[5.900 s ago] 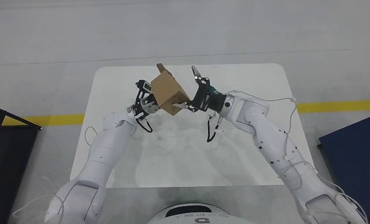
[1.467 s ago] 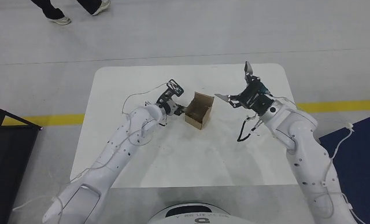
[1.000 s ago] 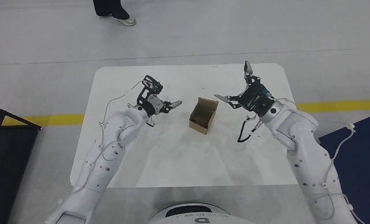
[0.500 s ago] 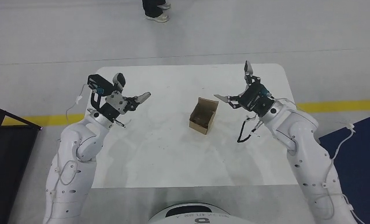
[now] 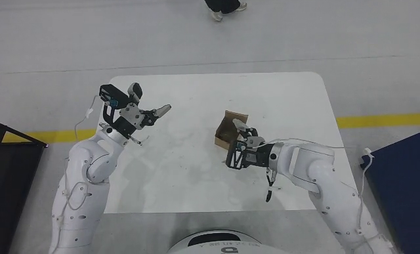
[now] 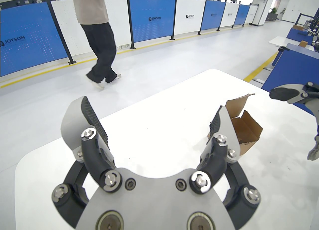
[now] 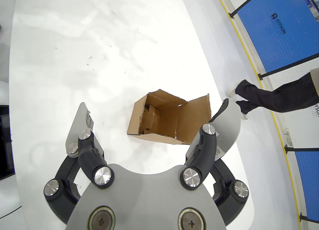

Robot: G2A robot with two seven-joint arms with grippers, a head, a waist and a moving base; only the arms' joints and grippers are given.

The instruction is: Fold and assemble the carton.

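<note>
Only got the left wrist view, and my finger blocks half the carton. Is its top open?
Observer: Yes. The right wrist view looks down into the carton: top open, flaps folded in at the bottom.
Operator: Is the right gripper holding it?
Observer: No. The right gripper is open, over the carton's near side.
Operator: Where's the left gripper?
Observer: Top view: over the table's left part, well apart from the carton.
</note>
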